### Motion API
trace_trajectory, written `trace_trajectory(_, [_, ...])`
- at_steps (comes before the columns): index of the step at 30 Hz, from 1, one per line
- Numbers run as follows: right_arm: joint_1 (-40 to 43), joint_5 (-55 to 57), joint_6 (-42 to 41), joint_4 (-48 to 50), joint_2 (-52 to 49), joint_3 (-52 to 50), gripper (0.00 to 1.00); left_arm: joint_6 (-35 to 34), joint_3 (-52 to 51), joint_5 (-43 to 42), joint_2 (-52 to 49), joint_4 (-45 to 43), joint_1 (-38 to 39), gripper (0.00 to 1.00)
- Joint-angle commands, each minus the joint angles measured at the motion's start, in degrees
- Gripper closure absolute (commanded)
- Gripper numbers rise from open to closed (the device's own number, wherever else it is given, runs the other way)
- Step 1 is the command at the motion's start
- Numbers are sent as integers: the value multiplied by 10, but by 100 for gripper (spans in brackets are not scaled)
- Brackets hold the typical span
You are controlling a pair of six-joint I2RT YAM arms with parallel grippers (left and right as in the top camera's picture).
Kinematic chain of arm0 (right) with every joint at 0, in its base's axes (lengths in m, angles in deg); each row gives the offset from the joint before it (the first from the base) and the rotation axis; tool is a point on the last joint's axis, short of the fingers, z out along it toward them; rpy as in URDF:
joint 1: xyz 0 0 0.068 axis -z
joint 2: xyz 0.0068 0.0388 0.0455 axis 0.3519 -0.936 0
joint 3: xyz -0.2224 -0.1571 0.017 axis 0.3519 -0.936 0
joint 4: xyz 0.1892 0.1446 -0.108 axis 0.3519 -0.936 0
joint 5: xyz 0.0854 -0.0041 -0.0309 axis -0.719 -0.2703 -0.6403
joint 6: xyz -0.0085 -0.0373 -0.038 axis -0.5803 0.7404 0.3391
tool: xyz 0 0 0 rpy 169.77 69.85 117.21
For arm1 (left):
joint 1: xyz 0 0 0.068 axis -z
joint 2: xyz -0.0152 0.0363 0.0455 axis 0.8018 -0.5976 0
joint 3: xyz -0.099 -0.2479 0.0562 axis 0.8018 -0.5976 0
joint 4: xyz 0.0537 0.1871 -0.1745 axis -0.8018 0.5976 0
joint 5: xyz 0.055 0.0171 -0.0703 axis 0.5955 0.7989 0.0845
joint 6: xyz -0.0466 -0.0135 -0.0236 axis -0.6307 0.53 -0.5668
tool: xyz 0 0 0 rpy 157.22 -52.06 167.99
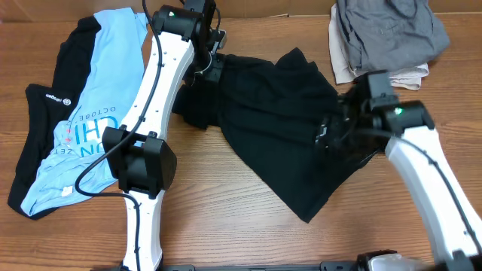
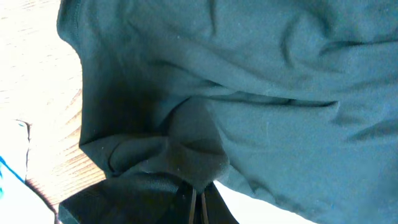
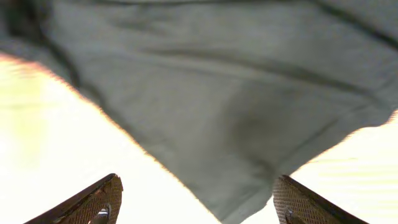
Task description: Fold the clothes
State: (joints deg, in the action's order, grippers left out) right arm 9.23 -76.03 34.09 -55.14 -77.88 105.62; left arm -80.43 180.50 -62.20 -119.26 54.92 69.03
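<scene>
Left gripper (image 2: 198, 208) is closed, pinching a bunched fold of the black cloth (image 1: 263, 128) at its far-left end, while the right gripper (image 3: 196, 205) stands with its fingers (image 3: 93, 202) spread wide and an edge of the same cloth lying on the counter below them. This cloth lies mid-counter (image 1: 241, 233), rumpled, with its long axis running diagonally from the far left to a point at the near right. Only one such piece is being handled. On the left lie two more garments, one light-blue shirt (image 1: 98, 98) spread over one black top (image 1: 41, 120). At the far right sits one stack of two, a gray garment (image 1: 388, 30) above a beige garment (image 1: 343, 68).
</scene>
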Motion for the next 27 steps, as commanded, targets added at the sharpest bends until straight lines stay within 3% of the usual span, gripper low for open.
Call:
trace_trajectory(1, [-73,18,-64,-4,15,11,19,-4,-4,-7,-3,-3,1,96])
trace_trajectory(10, [-259,126,-194,4,11,-45,17,-4,-4,-6,-3,-3,1,96])
trace_trajectory(16, [-289,122,-210,59,11,-120,17,-4,-4,-6,-3,-5,1,96])
trace_trajectory(27, [-295,70,-161,147,9,-245,21,-4,-4,-6,-3,-10,1,96])
